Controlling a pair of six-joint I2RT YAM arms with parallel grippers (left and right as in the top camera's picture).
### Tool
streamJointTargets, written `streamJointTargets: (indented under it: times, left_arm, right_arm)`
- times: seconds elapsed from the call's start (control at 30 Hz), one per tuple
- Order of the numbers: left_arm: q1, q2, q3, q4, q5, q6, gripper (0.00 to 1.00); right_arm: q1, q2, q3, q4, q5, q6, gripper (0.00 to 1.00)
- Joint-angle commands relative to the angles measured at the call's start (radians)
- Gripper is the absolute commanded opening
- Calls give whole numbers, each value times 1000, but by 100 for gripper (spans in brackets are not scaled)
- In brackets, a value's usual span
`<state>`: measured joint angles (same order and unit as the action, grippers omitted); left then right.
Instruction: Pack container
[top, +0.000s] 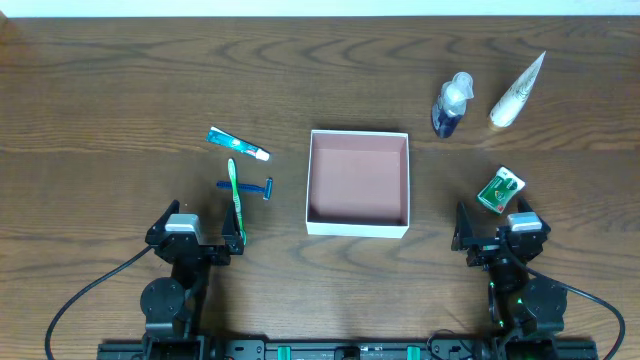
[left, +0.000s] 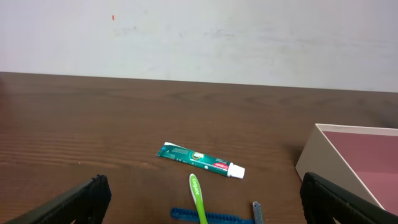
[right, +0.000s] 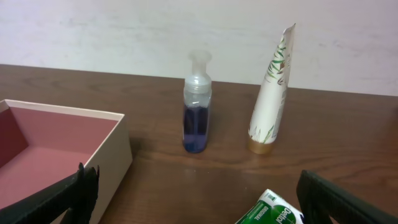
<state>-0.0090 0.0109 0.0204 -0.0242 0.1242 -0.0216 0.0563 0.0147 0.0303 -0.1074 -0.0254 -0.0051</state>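
Observation:
The container (top: 358, 180), a square white-walled box with a pink inside, stands mid-table with nothing in it. To its left lie a green toothpaste tube (top: 238, 144), a green toothbrush (top: 237, 205) and a blue razor (top: 246, 186). To its right are a blue-liquid bottle (top: 452, 105), a white tube (top: 517, 90) and a green soap packet (top: 500, 189). My left gripper (top: 197, 232) stands open near the toothbrush (left: 199, 199). My right gripper (top: 500, 235) stands open just below the soap packet (right: 270, 214). Neither holds anything.
In the left wrist view the toothpaste (left: 200, 160) lies ahead, the razor (left: 211, 216) near the jaws and the container wall (left: 323, 162) at right. In the right wrist view the bottle (right: 197, 109) and tube (right: 270, 93) stand upright ahead, the container wall (right: 115, 155) at left.

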Motion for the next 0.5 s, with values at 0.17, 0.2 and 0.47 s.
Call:
streamJointTargets:
  times: [0.17, 0.2, 0.47]
  left_arm:
    - [4, -5, -16, -35, 14, 14, 98]
    - [4, -5, -16, -35, 14, 14, 98]
    - [4, -5, -16, -35, 14, 14, 98]
  right_arm:
    - [-5, -9, -8, 1, 11, -11, 99]
    - [-5, -9, -8, 1, 11, -11, 99]
    - [-5, -9, -8, 93, 0, 5, 99]
